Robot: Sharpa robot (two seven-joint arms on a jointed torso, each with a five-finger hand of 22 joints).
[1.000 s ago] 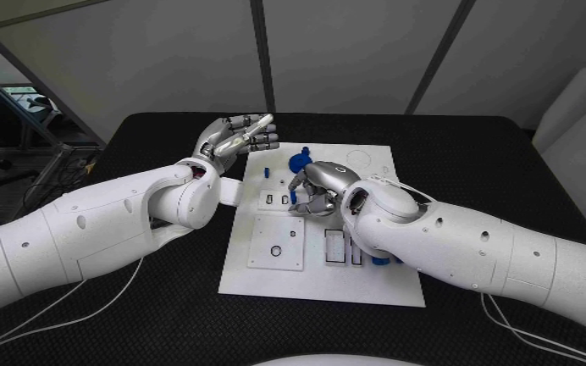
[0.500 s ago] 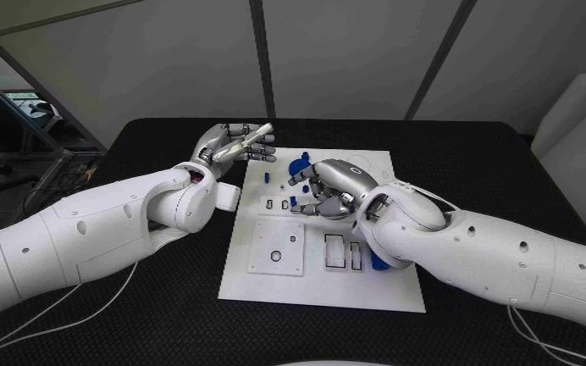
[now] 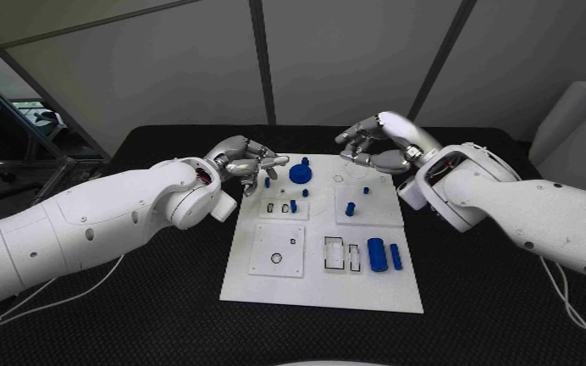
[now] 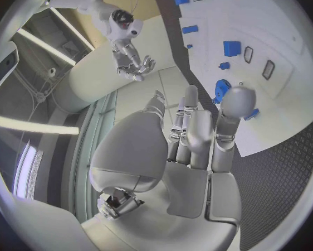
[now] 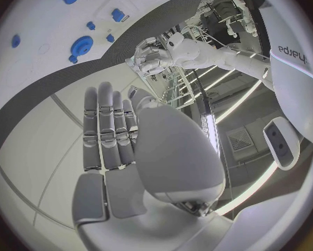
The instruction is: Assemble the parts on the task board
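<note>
I have both arms lifted off the task board (image 3: 320,285) at this moment, I judge so the head camera gets a clean look at the layout before I pick the next piece. The board lies in the middle of the frame on the black bench (image 3: 146,298), long side running away from me.

My left robot hand (image 3: 248,165) hangs at the board's upper left edge, fingers loosely curled, and holds nothing that I can see; from its wrist camera the fingers stand apart over the white plate. My right robot hand (image 3: 381,144) is raised above the board's upper right corner, fingers bent inward, also empty as far as I can tell.

The parts are spread out: a blue disc (image 3: 301,174) near the top centre, a small blue peg (image 3: 351,209) standing in the middle right plate, and two blue bars (image 3: 378,255) lying side by side at the lower right beside open rectangular slots (image 3: 334,250). I read those slots as unfilled, but the small blue peg at the board's upper left looks like the obvious next candidate, and the left hand is the nearer one.
</note>
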